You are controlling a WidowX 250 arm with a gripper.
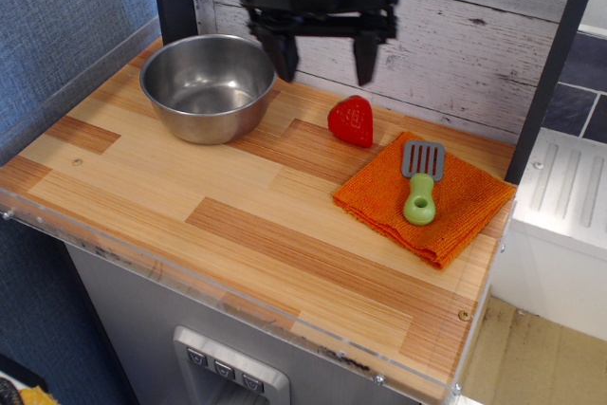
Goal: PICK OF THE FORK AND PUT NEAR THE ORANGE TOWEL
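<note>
The black gripper (324, 64) is seen suspended above the rear of the wooden counter (190, 206), its two fingers spread wide with nothing held between them. Below and to its right, the fork (420, 181) is laid flat on top of the orange towel (446, 215), grey slotted head toward the back wall, lime-green handle toward the front edge. A red toy strawberry (352, 120) is set just beneath the gripper, near the towel's back corner. A steel bowl (208, 85) is placed to the gripper's lower left.
</note>
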